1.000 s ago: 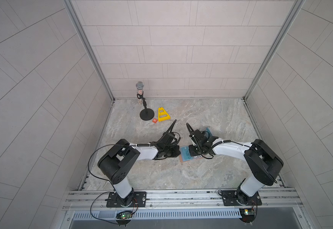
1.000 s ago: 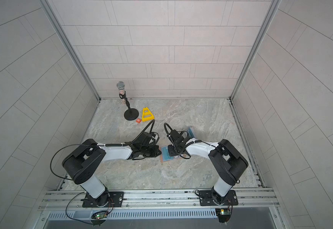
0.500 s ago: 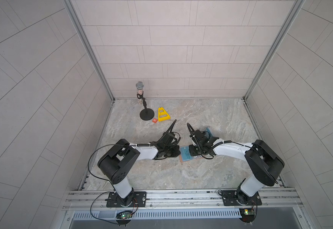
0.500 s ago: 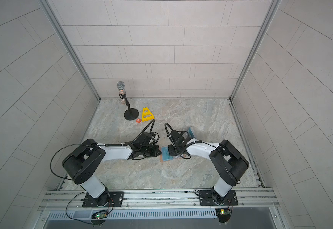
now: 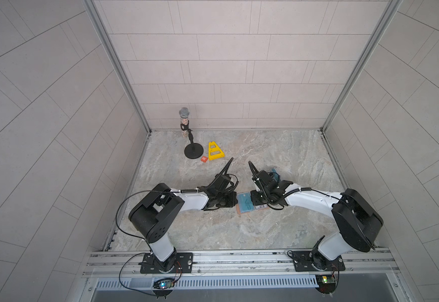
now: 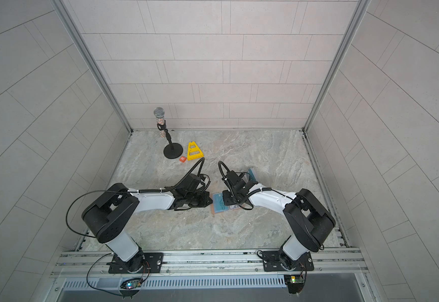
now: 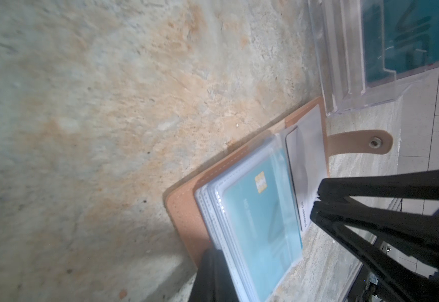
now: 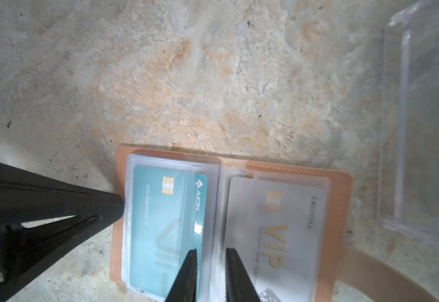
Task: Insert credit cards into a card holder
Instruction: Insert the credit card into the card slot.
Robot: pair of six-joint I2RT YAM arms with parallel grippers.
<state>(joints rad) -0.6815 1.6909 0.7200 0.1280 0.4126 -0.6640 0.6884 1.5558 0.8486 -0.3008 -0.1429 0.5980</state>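
Card holder (image 5: pixel 249 211), a tan-pink leather-like booklet wallet, lies open on the marbled grey table (image 5: pixel 213 230) between the two arms in both top views. A light blue plastic card (image 5: pixel 245 203) shows inside it. The left gripper (image 5: pixel 232 201) sits at the edge nearest its own arm, and the right gripper (image 5: pixel 255 200) is over the opposite leaf. A clear plastic box-shaped stand (image 5: pixel 276 174) stands behind the right arm.

In the left wrist view, clear sleeves (image 7: pixel 213 209) hold the light blue card (image 7: pixel 260 224), which has a gold chip. A pale card (image 7: pixel 306 151) lies on the other leaf. The strap tab (image 7: pixel 354 142) with its round snap sticks up off the table. Teal cards (image 7: pixel 417 31) stand in the clear stand (image 7: pixel 343 65). The right gripper (image 7: pixel 317 198) has its tips at the pale card's end.

In the right wrist view, the right gripper (image 8: pixel 209 252) has its jaws slightly apart over the fold, gripping nothing visible. The pale card (image 8: pixel 278 222) reads VIP. The left gripper (image 8: pixel 114 210) is closed, its tips meeting at the sleeves' outer edge. Whether it pinches them cannot be told.
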